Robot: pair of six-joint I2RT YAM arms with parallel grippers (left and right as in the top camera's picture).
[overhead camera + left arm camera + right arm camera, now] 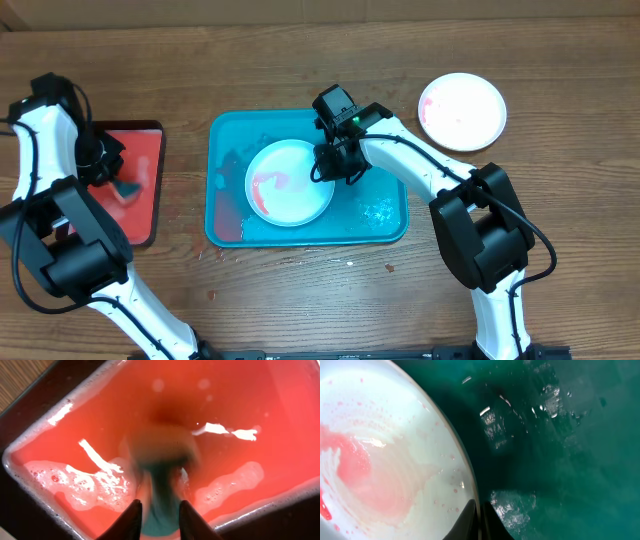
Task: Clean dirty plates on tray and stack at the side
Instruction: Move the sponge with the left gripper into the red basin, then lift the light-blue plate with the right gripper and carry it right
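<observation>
Left to right: my left gripper hangs over the foamy red tray, its jaws flanking a blurred teal-handled scrubber. I cannot tell whether they grip it or have let go. At centre, in the glossy, wet teal tray, lies the white plate: round, shallow, smeared pink with thinned sauce. My right gripper has its jaws clenched on the plate's thin right rim. I judge the plate light, stiff and slippery under suds, so the rim is the only hold and needs a firm pinch. Far right, on the wooden table, sits a second plate, red-streaked.
</observation>
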